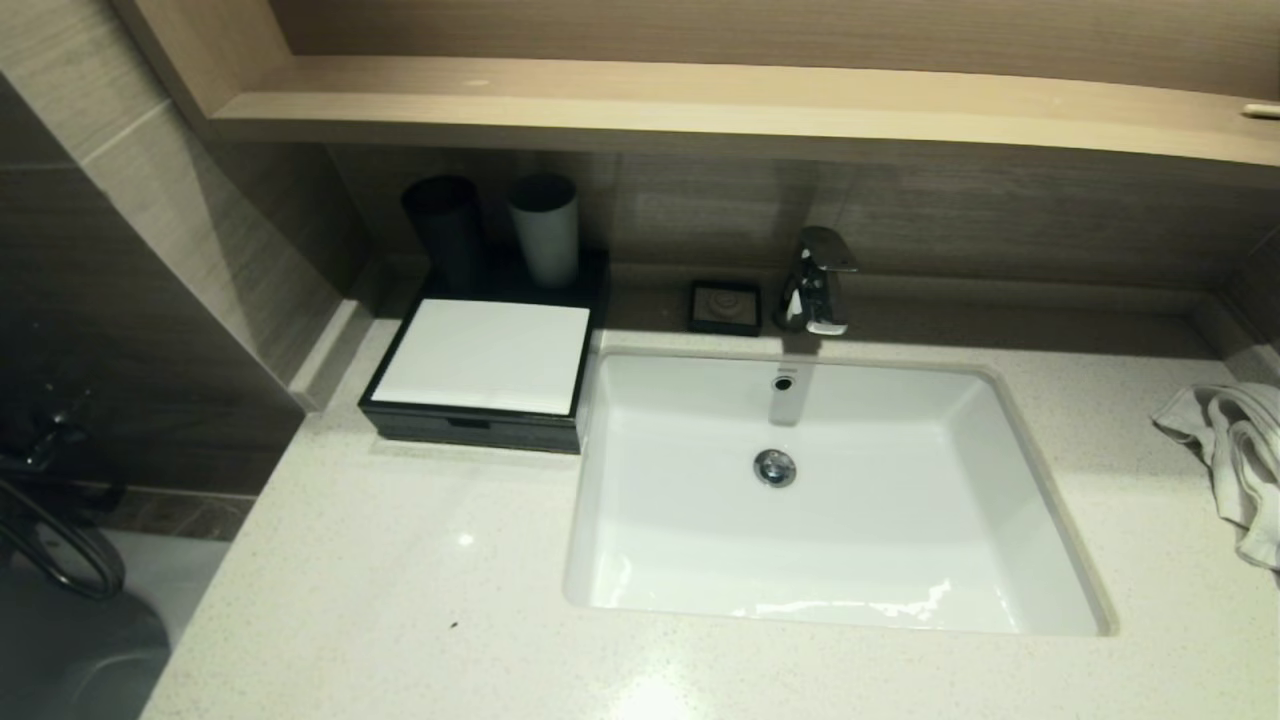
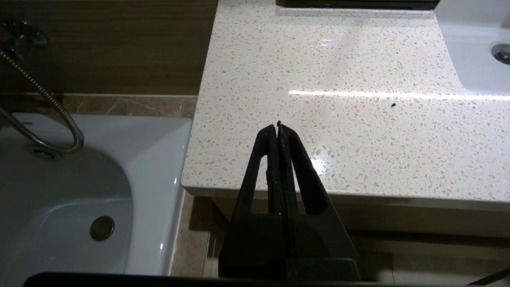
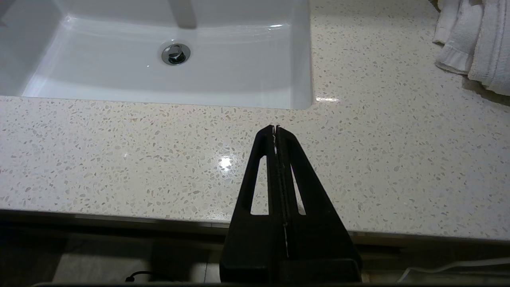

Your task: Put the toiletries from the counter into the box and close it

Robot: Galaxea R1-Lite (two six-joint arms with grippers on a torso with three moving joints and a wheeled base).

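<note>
While both arms hang back, the left gripper (image 2: pixel 278 126) and right gripper (image 3: pixel 275 127) are pressed together, empty. Ahead of the left one sits the white-lidded black rectangular box (image 1: pixel 482 372), lid down.

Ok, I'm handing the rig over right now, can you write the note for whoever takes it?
Left end effector: shut, empty, hovering at the counter's front edge, left of the sink.
Right end effector: shut, empty, at the front edge near the sink's right corner.
Box: at the back left of the counter, white lid down.
Two cups stand behind it; a towel lies at far right.
Done: no toiletries visible loose on the counter, box looks closed.
Left: apparently nothing; check box contents, which are hidden.
</note>
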